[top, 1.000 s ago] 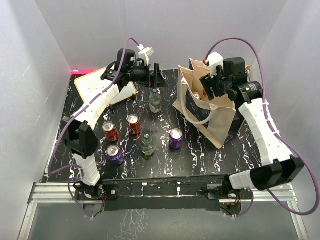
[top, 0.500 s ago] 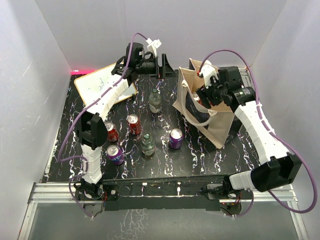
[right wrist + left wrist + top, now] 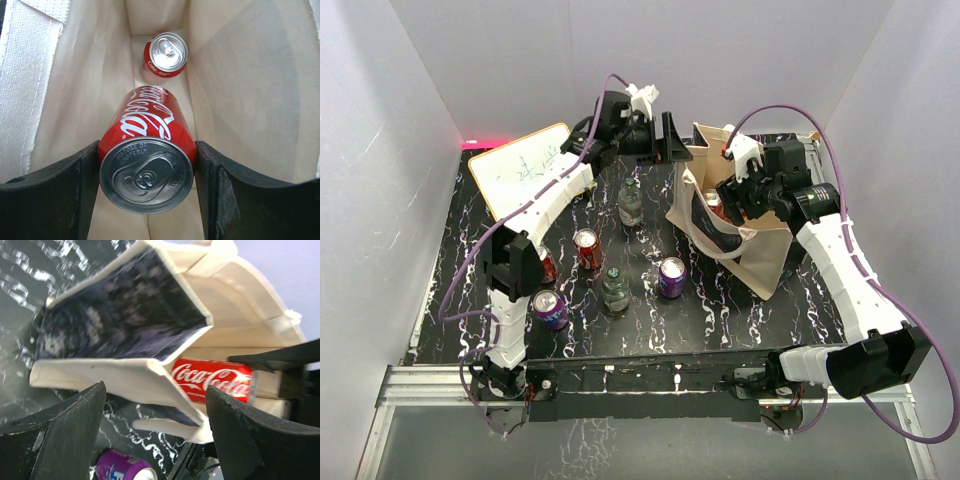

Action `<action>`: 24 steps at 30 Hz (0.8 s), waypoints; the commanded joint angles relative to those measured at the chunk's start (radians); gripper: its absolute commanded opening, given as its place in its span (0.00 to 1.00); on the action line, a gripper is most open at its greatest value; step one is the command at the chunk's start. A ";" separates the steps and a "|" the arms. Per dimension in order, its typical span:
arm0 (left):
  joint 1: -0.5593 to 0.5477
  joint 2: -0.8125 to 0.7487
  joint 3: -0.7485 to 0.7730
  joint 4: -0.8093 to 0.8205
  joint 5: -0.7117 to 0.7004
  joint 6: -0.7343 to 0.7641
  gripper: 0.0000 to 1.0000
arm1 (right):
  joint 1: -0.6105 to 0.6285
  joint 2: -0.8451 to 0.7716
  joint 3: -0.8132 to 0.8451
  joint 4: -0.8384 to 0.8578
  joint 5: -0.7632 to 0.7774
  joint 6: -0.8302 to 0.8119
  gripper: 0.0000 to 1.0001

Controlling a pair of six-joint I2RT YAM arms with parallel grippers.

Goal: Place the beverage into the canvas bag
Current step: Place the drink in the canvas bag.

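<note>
The beige canvas bag [image 3: 760, 252] stands open at the right of the table, with its black panel [image 3: 120, 315] facing left. My right gripper [image 3: 725, 200] is in the bag's mouth, shut on a red Coca-Cola can [image 3: 146, 155]. It holds the can top-up above the bag's floor. A second red can [image 3: 166, 54] stands at the bottom of the bag [image 3: 240, 75]. My left gripper [image 3: 672, 140] is open beside the bag's far left rim. In the left wrist view its fingers [image 3: 65, 435] are spread wide with the bag's edge [image 3: 165, 390] beyond them, and the held can [image 3: 212, 380] shows inside.
On the black marbled table [image 3: 720, 310] stand a purple can [image 3: 672, 277], a red can [image 3: 587, 248], another purple can [image 3: 549, 308], and two clear bottles [image 3: 630, 200] [image 3: 614, 288]. A whiteboard [image 3: 525, 170] lies at the back left. White walls close in the sides.
</note>
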 commanded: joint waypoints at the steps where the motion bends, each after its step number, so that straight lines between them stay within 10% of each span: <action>1: -0.057 -0.081 -0.052 -0.087 -0.160 0.058 0.79 | -0.002 -0.038 0.004 0.093 -0.065 0.032 0.08; 8: -0.119 -0.038 0.034 -0.154 -0.193 0.195 0.74 | -0.002 -0.082 -0.087 0.173 -0.102 0.085 0.08; 24: -0.117 -0.065 -0.059 -0.111 -0.122 0.268 0.16 | -0.011 0.036 -0.070 0.208 0.138 0.102 0.08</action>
